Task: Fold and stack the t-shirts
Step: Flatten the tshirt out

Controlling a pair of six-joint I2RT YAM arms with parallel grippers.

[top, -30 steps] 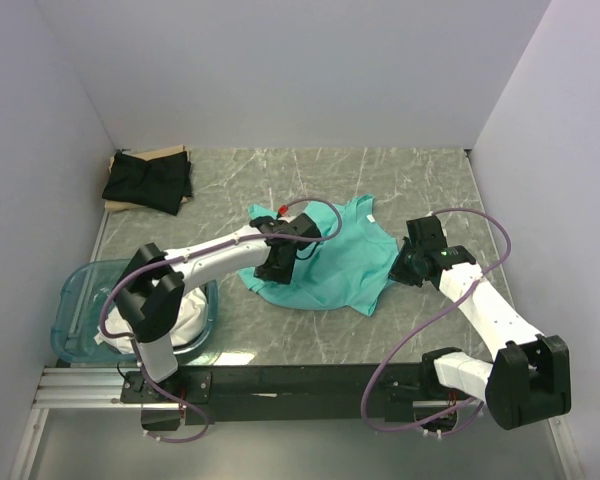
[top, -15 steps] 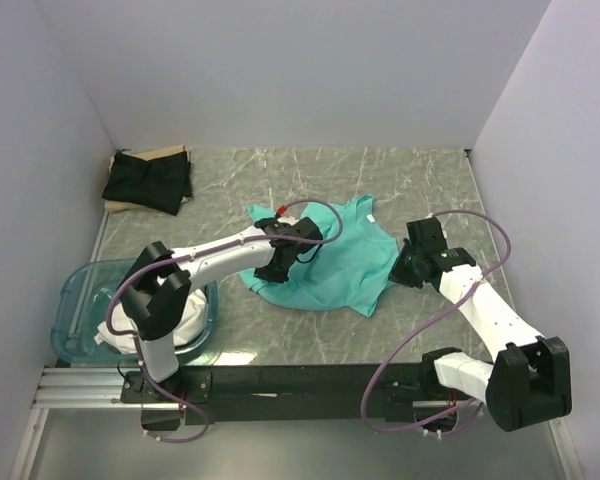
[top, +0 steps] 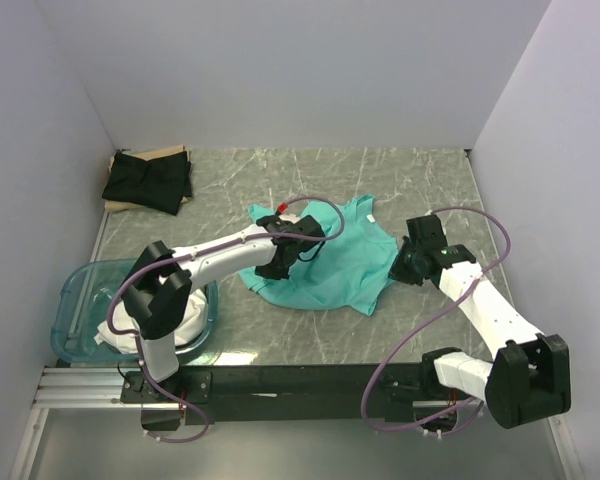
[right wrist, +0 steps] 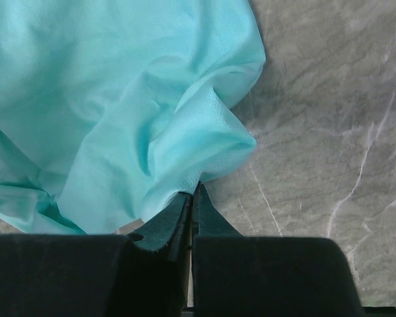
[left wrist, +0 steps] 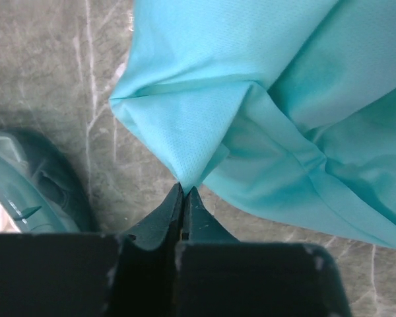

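Mint-teal t-shirt, rumpled mid-way across the table, pinched at its near-left corner tip by the left gripper and at a right-edge fold by the right gripper; thin corner hold liable to slip if stretched.

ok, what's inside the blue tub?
Bunched white cloth lies in the blue tub. The left arm hangs over the middle and covers the rest, so how many shirts are in there cannot be told.
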